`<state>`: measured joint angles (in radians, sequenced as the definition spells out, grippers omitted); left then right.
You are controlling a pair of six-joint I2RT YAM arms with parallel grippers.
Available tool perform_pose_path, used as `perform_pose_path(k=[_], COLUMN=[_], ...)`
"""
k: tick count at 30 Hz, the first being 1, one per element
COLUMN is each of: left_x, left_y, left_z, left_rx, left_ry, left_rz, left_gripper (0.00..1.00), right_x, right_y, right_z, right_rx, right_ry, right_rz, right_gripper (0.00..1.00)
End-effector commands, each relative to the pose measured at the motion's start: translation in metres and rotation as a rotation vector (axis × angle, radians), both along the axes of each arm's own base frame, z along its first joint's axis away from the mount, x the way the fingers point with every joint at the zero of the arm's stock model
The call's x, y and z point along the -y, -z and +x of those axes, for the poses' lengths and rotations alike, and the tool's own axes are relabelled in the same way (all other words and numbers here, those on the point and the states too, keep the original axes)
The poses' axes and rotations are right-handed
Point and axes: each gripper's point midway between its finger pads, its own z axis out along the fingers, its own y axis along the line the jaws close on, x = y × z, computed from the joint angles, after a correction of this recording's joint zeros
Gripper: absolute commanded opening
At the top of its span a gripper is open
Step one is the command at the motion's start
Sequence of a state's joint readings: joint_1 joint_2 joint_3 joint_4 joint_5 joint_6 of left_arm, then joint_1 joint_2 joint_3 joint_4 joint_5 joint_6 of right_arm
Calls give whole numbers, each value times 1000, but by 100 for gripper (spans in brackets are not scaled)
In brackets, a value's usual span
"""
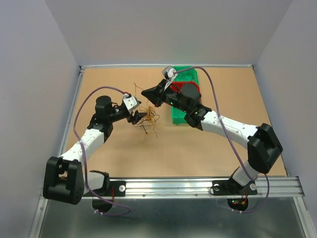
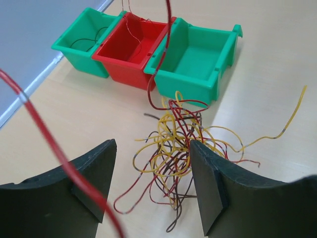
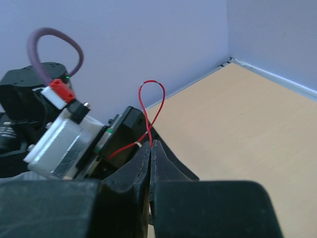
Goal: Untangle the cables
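Left pincer nearest: jaws wide, gripping nothing, cable tangle between fingers on surface. Right pincer clamped on red wire, held above tangle. Few strands in bins. Judged early stage: bulk knotted.

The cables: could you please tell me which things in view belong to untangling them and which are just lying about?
Job: cable tangle; red cable pinched in the right gripper; open left gripper; red bin; green bins.
Lying about: purple arm cable; metal rail.
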<state>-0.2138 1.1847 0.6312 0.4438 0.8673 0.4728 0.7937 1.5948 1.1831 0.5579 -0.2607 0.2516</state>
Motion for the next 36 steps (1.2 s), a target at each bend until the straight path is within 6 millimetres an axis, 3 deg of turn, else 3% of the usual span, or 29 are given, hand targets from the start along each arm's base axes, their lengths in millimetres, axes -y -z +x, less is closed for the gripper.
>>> perform_pose_path(k=[1, 5, 9, 12, 14, 17, 18, 19, 20, 23, 27, 31, 36], left_x=[11, 27, 45, 49, 46, 42, 42, 40, 36, 19, -4, -29, -76], left_y=[-30, -21, -4, 7, 16, 39, 37, 39, 43, 46, 52, 52, 59], left_z=[12, 13, 13, 21, 35, 47, 52, 55, 60, 75, 93, 109, 132], left_rx=[58, 10, -13, -48, -76, -136, -136, -144, -153, -157, -189, -232, -283], left_ry=[18, 32, 52, 20, -36, -82, -93, -109, -139, -246, -360, -456, -626], left_rz=[-48, -41, 39, 64, 90, 144, 148, 158, 172, 194, 190, 171, 142], left_gripper=[72, 72, 65, 51, 39, 13, 3, 2, 2, 2, 2, 1, 1], right_x=[-3, -6, -2, 5, 13, 37, 42, 48, 63, 86, 129, 161, 199], right_y=[-82, -92, -114, -137, -137, -150, -138, -138, -147, -142, -155, -151, -144], right_z=[-27, -29, -29, -33, -30, -30, -28, -27, -28, -24, -34, -33, -6], right_rx=[81, 75, 83, 119, 126, 180, 188, 202, 219, 254, 324, 338, 326], right_ry=[-117, -139, -129, -121, -71, 28, 60, 88, 143, 253, 384, 521, 751], right_rz=[180, 207, 254, 287, 291, 322, 300, 304, 324, 305, 308, 296, 271], right_gripper=[1, 1, 1, 1, 1, 1, 1, 1, 1, 1, 0, 1, 1])
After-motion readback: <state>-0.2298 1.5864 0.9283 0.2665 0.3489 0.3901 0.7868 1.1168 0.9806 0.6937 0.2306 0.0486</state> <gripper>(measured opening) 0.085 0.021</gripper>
